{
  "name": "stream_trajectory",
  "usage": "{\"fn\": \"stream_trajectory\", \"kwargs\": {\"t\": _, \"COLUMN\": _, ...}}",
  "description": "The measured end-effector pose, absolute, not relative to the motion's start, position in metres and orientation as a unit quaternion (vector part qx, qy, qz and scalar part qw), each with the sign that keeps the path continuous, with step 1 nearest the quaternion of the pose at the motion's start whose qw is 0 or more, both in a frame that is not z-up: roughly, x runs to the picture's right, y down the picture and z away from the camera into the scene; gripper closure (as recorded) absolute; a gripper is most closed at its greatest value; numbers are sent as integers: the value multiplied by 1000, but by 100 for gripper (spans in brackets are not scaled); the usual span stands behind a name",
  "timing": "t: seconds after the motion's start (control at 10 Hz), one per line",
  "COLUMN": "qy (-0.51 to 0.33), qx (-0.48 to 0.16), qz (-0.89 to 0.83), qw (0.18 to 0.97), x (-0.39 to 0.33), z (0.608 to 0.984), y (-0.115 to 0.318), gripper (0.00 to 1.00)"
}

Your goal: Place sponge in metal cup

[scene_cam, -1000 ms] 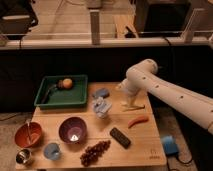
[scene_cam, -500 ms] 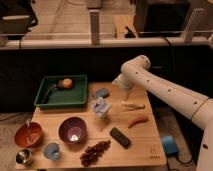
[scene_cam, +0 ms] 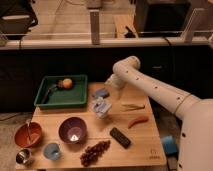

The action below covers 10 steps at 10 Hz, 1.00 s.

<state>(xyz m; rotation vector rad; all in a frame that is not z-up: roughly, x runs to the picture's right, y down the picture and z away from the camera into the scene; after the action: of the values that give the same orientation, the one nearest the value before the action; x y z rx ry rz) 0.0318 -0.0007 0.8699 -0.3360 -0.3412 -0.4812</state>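
Near the far edge of the wooden table (scene_cam: pixel 145 150), about at its middle, the gripper (scene_cam: pixel 109 84) is hanging at the end of the white arm (scene_cam: pixel 150 87), above and to the right of the grey-blue sponge (scene_cam: pixel 101 93). Whether it is spread or pressed together I cannot tell. I am judging that the arm is reaching here because the sponge must be taken first; nothing is being carried yet. The sponge is lying flat just beside the right wall of the green tray (scene_cam: pixel 57 105). The metal cup (scene_cam: pixel 23 156) is standing upright at the near left corner, well apart from the sponge, so the carry will probably be going diagonally across the table, over the bowls. The cup's mouth is looking narrow, so the sponge may be needing a careful, centred drop. I am counting one sponge, one metal cup and one tray, which is holding one round orange fruit (scene_cam: pixel 65 83). Two bowls are sitting along the near left side, an orange bowl (scene_cam: pixel 27 135) and a purple bowl (scene_cam: pixel 73 130), with one blue cup (scene_cam: pixel 52 151) between them at the near edge. One bunch of grapes (scene_cam: pixel 95 151), one dark bar (scene_cam: pixel 119 137) and one white-and-blue packet (scene_cam: pixel 102 106) are also lying there. Two thin long pieces, a pale green one (scene_cam: pixel 132 106) and an orange one (scene_cam: pixel 138 121), are lying toward the right edge.
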Motion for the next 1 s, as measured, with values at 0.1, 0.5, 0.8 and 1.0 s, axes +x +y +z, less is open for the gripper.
{"fn": "stream_trajectory", "kwargs": {"t": 0.1, "qy": -170, "qx": -165, "qz": -237, "qw": 942, "x": 25, "z": 876, "y": 0, "gripper": 20}}
{"fn": "stream_trajectory", "kwargs": {"t": 0.5, "qy": -176, "qx": -154, "qz": -236, "qw": 943, "x": 8, "z": 904, "y": 4, "gripper": 20}}
{"fn": "stream_trajectory", "kwargs": {"t": 0.8, "qy": -176, "qx": -154, "qz": -241, "qw": 942, "x": 5, "z": 926, "y": 9, "gripper": 20}}
{"fn": "stream_trajectory", "kwargs": {"t": 1.0, "qy": -174, "qx": -157, "qz": -252, "qw": 939, "x": 3, "z": 938, "y": 11, "gripper": 20}}
